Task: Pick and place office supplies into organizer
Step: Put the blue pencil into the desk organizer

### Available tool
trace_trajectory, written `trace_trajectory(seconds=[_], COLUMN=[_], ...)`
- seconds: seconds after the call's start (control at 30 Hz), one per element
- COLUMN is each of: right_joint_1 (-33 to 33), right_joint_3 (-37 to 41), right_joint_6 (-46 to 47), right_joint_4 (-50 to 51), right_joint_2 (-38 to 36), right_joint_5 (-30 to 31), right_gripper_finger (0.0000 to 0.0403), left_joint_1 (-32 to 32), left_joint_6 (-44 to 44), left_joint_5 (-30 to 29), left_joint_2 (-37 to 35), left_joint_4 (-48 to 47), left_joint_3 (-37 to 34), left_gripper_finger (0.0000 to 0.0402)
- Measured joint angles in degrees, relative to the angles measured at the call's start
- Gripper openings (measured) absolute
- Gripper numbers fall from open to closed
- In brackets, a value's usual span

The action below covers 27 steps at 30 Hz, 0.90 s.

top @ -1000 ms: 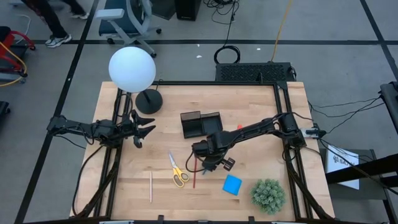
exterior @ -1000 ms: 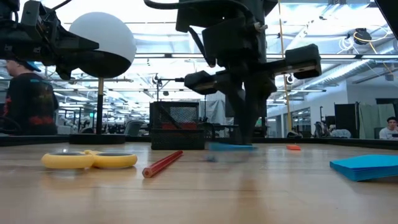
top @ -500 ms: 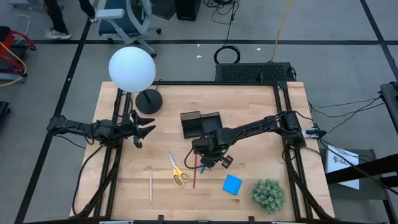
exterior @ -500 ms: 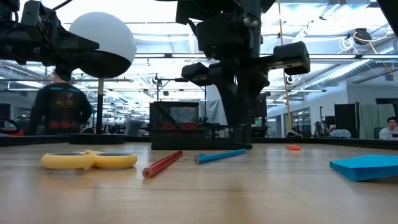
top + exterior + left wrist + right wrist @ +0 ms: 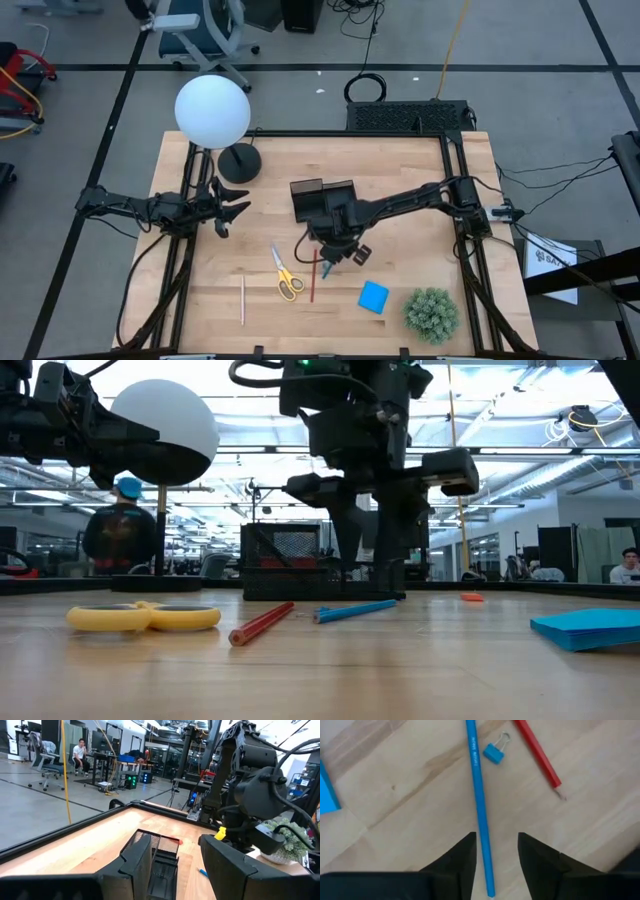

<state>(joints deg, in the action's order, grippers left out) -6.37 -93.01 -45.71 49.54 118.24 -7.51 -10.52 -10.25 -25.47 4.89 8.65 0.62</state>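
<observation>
Pencils and other small things are spread on the wooden worktop [image 5: 420, 170], and one of them, a blue pencil [image 5: 479, 805], is seen lying flat right under the right gripper [image 5: 495, 857]. In the right wrist view the pencil's long line runs straight into the gap between the two dark fingers [image 5: 462, 857], which are spread apart with nothing held. The pencil's near end is seen between the finger tips, so it is judged that the fingers would squeeze it across its thin side if they were lowered and shut. A small blue binder clip [image 5: 494, 751] is seen just beside the pencil, and a red pencil [image 5: 538, 757] lies a little further over, tilted away. The corner of a blue notepad [image 5: 326, 790] is seen on the other side. In the high view the right gripper [image 5: 335, 245] is placed just in front of the black organizer [image 5: 322, 198], so this arm is much nearer to the blue pencil than the other one. The left gripper [image 5: 232, 210] is held well apart from it, near the lamp base [image 5: 240, 163], with its fingers wide and empty. Yellow scissors [image 5: 285, 275] and a pale pencil [image 5: 242, 300] are also left on the worktop.
</observation>
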Motion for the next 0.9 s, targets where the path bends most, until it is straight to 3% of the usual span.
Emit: trace_trajectory(seconds=[0.9], right_joint_1=[0.0], right_joint_3=[0.1], right_joint_6=[-2.2], right_joint_4=[-1.5], right_joint_2=[5.2], right_joint_5=[0.1], right_gripper_finger=[0.0127], left_joint_1=[0.0], left_joint_6=[4.1], left_joint_5=[-0.1], left_joint_2=[0.0], left_joint_4=[0.4], left_joint_3=[0.0], left_gripper_finger=[0.0170])
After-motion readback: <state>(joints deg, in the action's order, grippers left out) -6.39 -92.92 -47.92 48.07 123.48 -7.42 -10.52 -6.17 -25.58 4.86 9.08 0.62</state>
